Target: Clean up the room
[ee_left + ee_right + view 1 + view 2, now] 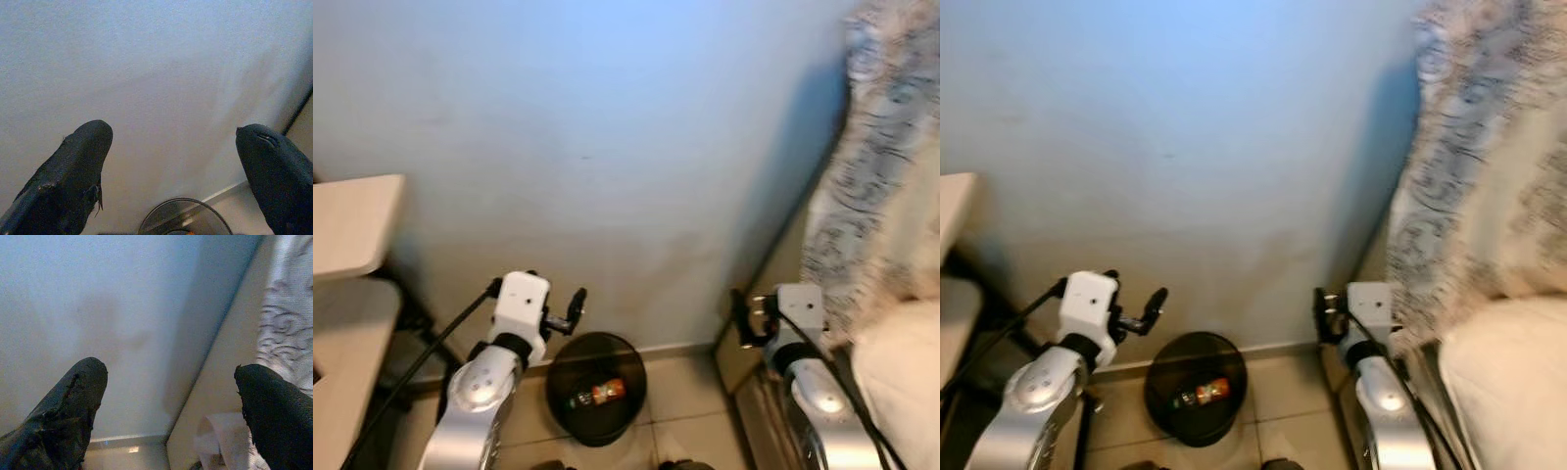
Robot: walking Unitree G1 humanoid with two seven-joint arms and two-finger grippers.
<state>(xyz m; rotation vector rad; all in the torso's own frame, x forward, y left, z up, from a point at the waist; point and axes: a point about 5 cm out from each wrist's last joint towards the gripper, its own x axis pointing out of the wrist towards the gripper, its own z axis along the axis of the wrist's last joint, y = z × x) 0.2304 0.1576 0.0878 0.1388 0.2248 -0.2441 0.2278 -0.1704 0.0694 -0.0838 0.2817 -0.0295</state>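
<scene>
1. Up in front of the wall, the left gripper (171, 161) has its two black fingers spread wide with nothing between them, hovering just above and to the left of the bin. The right gripper (171, 401) is spread wide too, nothing in it, raised near the corner where the wall meets a beige panel (215, 382).
2. The bin (597, 387) is a round black one sitting on the floor right against the wall, between the two arms. Inside it lies a small bottle (599, 394) with an orange-red label, on its side.
3. Floor is beige tile (680, 387), the wall (607, 147) is plain pale blue-white.
4. A light wooden desk edge (352, 225) sits at the left, and a patterned curtain (876, 147) hangs at the right over something cream and padded (901, 372).
5. The bottle's label is too blurry to read.
</scene>
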